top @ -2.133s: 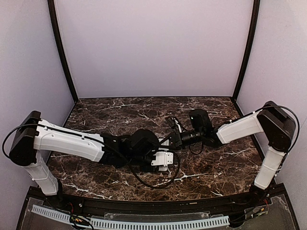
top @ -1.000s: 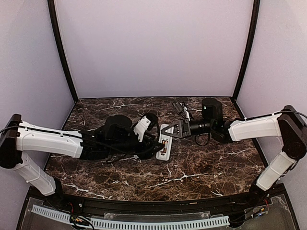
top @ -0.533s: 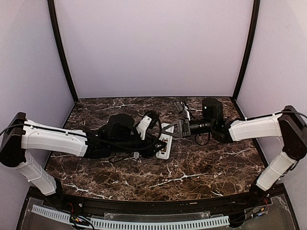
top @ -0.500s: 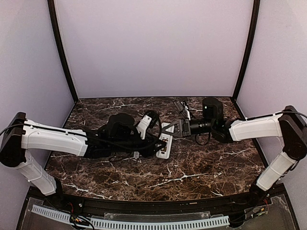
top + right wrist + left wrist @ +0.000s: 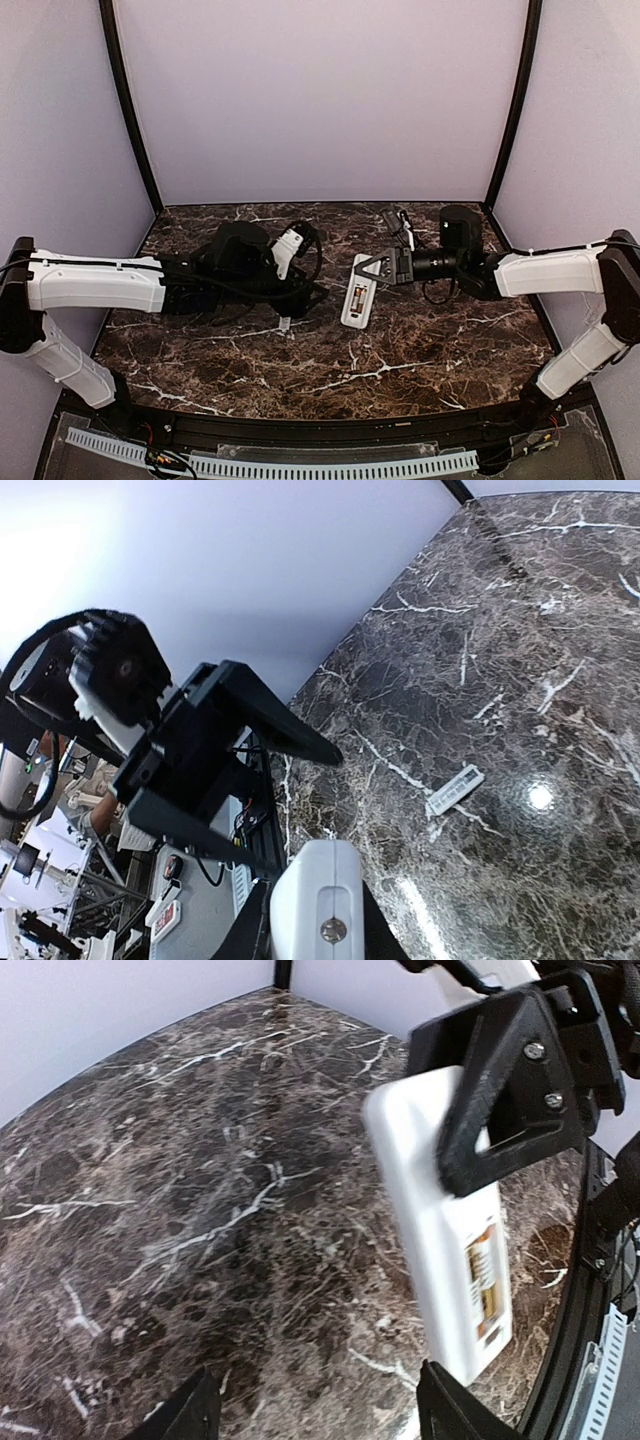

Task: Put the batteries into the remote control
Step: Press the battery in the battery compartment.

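The white remote control (image 5: 358, 297) hangs tilted well above the marble, back side up, with my right gripper (image 5: 374, 268) shut on its far end. In the left wrist view the remote control (image 5: 432, 1230) shows gold-and-orange batteries (image 5: 484, 1280) lying in its open recess, and the right gripper's black fingers (image 5: 505, 1100) clamp its upper part. My left gripper (image 5: 306, 292) is a short way left of the remote, open, with only table between its fingertips (image 5: 452, 1415). From the right wrist, the remote's end (image 5: 318, 895) fills the space between the jaws.
A small flat white plastic piece (image 5: 285, 322) lies on the marble table (image 5: 430, 340) near the left gripper; it also shows in the right wrist view as a white piece (image 5: 456, 789). Purple walls close in the back and sides.
The left gripper has drawn back to the left, away from the remote, and its jaws have spread. The right gripper has carried the remote a little to the right.
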Tool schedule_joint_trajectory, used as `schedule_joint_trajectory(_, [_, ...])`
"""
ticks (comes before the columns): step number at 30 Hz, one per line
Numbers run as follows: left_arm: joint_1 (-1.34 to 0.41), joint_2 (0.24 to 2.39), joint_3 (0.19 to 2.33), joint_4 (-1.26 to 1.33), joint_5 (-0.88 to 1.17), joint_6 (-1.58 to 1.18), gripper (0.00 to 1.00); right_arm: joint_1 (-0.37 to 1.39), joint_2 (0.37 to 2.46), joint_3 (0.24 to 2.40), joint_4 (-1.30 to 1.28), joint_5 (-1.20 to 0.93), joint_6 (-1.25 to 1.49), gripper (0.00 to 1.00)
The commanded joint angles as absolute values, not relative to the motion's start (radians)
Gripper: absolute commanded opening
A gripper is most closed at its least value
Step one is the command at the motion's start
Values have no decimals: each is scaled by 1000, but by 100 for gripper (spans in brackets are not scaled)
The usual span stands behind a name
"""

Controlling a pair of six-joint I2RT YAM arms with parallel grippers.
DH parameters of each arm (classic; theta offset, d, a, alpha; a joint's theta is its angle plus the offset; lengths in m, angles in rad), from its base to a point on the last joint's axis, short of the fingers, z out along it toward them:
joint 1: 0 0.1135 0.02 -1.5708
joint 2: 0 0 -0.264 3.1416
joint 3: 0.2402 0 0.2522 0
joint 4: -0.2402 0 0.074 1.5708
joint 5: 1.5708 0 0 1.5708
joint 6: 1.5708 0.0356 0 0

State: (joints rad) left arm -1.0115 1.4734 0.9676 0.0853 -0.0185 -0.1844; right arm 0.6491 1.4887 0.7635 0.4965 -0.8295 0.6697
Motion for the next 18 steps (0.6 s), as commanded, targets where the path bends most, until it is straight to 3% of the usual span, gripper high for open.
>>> schedule_joint_trajectory(1, [-986,1384,929,-81,-123,-189,68,613,1425,718,470,-800,638,0])
schedule_joint_trajectory(10, [-1019,1398,855,85,-27,-257,82,610,1436,670,519,-705,706,0])
schedule_joint_trajectory(18, [-1141,1609,1039,103,-79,-199,91,629,1486,657,620,-696,796,0])
